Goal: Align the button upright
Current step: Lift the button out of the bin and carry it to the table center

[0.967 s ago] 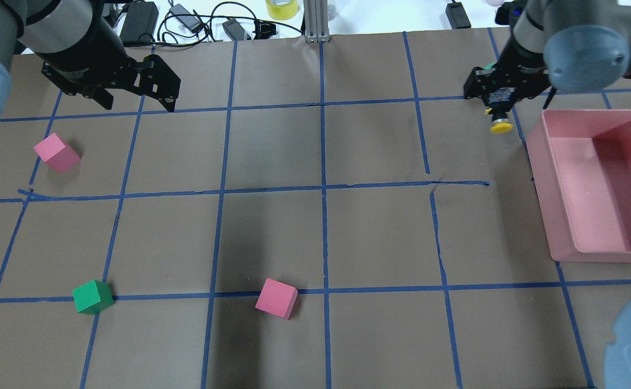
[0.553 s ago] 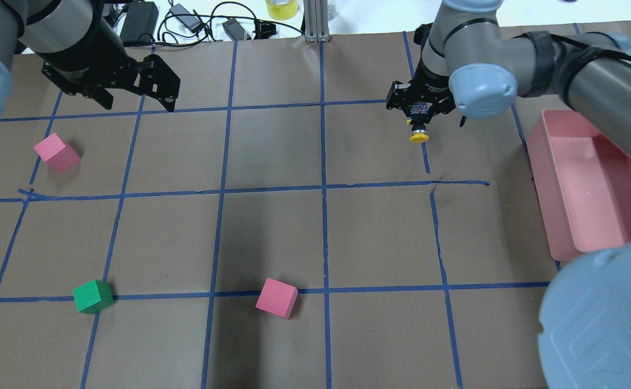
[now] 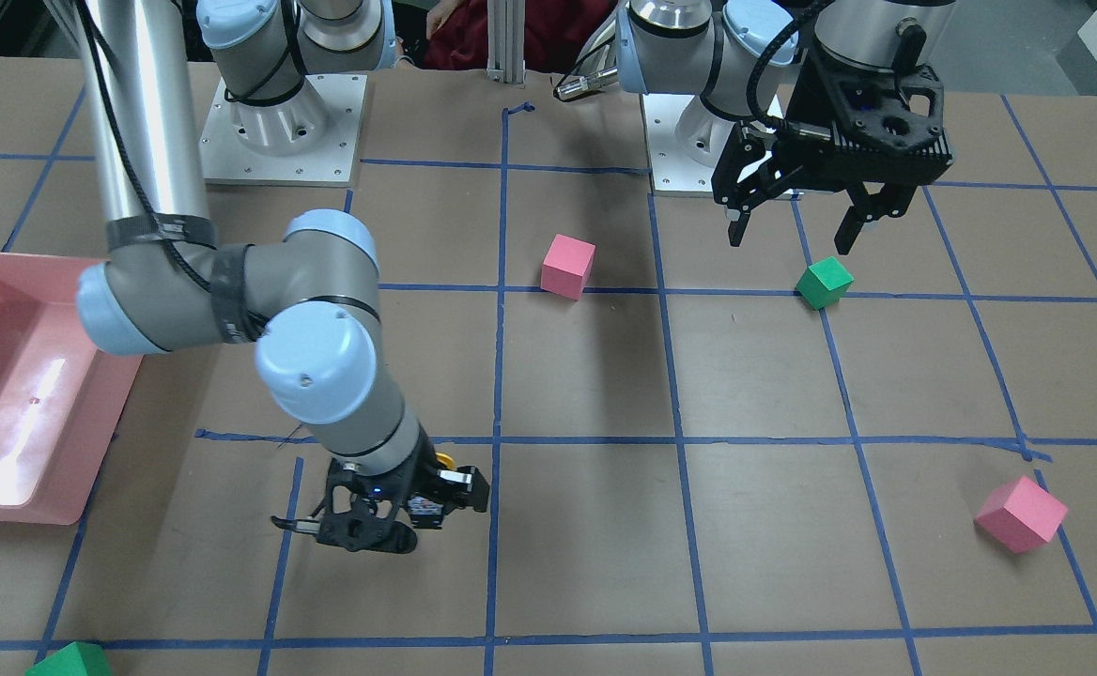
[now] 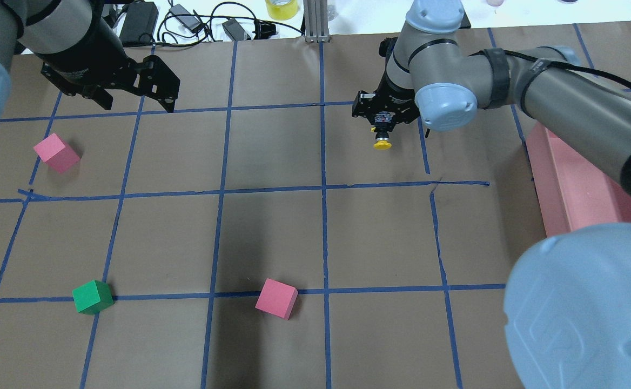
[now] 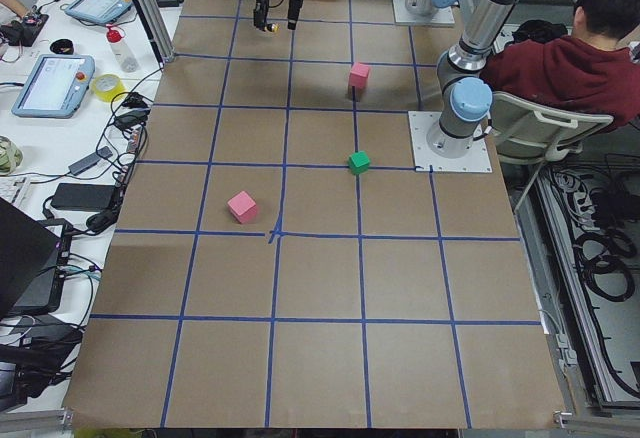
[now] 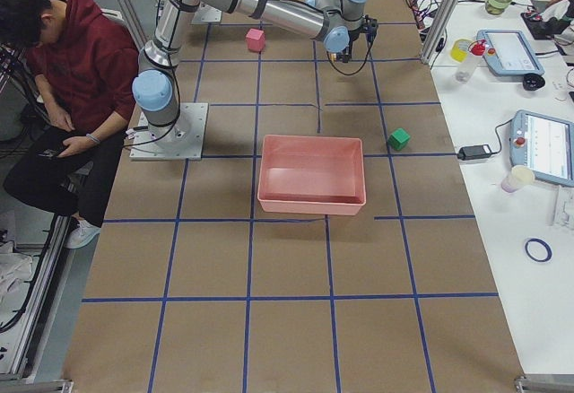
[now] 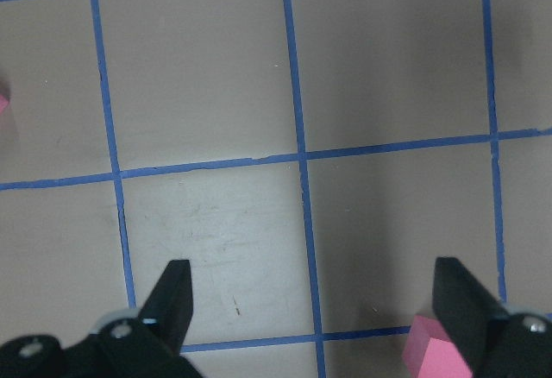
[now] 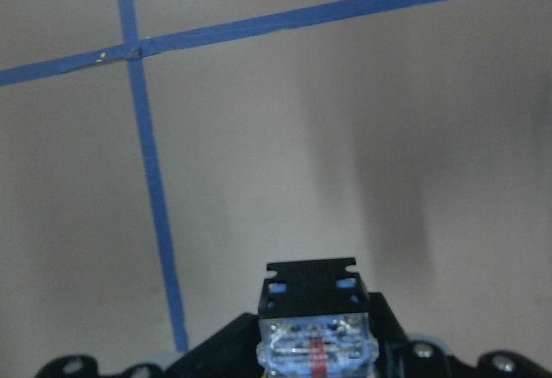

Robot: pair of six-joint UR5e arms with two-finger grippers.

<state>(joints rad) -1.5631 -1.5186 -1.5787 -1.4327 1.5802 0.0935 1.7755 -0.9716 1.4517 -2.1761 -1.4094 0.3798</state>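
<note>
Brown paper covers the table (image 4: 272, 232), gridded with blue tape (image 4: 324, 237). The button (image 4: 382, 141) shows a yellow cap and black body; its blurred base looks silvery with a red streak. The bin (image 6: 311, 203) is pink.

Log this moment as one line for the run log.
right gripper: shut on button, cap away from wrist | left gripper: open, empty

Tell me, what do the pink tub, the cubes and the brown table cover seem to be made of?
Pink tub: likely moulded plastic, smooth, with glossy highlights inside. Pink cube and green cube: matte, evenly coloured, perhaps painted wood or foam; can't tell. Table cover: brown paper, judging by creases and tears.
</note>
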